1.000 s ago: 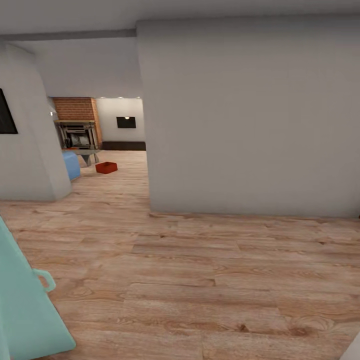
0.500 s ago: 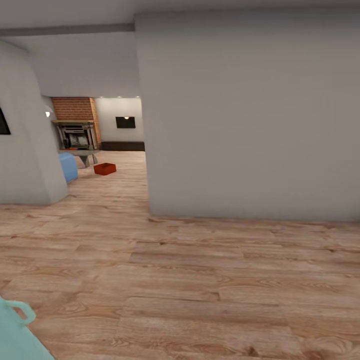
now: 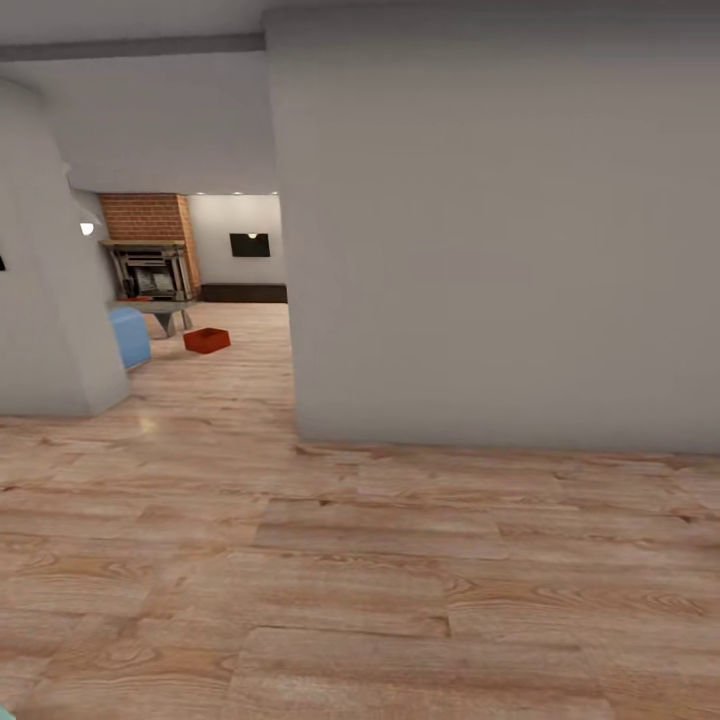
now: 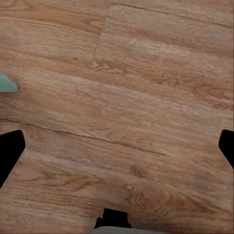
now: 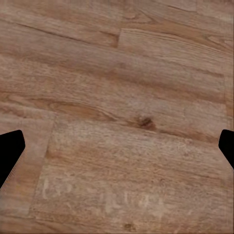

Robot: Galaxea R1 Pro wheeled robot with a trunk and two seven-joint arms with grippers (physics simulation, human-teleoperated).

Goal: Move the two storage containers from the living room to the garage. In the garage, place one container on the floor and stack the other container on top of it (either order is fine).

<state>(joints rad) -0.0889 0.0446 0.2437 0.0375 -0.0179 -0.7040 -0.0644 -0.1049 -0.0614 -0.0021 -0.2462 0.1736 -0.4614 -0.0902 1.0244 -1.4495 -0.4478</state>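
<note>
One rust-red storage container (image 3: 207, 340) sits on the wood plank floor (image 3: 380, 560) of the far room, beyond the opening between the grey wall (image 3: 500, 230) and a pale pillar (image 3: 45, 300), near a blue sofa end (image 3: 129, 337). Both the left hand (image 4: 117, 146) and right hand (image 5: 117, 146) hang with fingers spread wide, empty. The approach probably wants steering left of the wall's corner, leaving the base good clearance.

- Light wood plank floor (image 3: 380, 560) runs from the foreground through the opening into the far room.
- One rust-red storage container (image 3: 207, 340) sits on it, just in front of the brick fireplace (image 3: 150, 262).
- A pale blue sofa (image 3: 129, 336) end rests on the planks beside the container.
</note>
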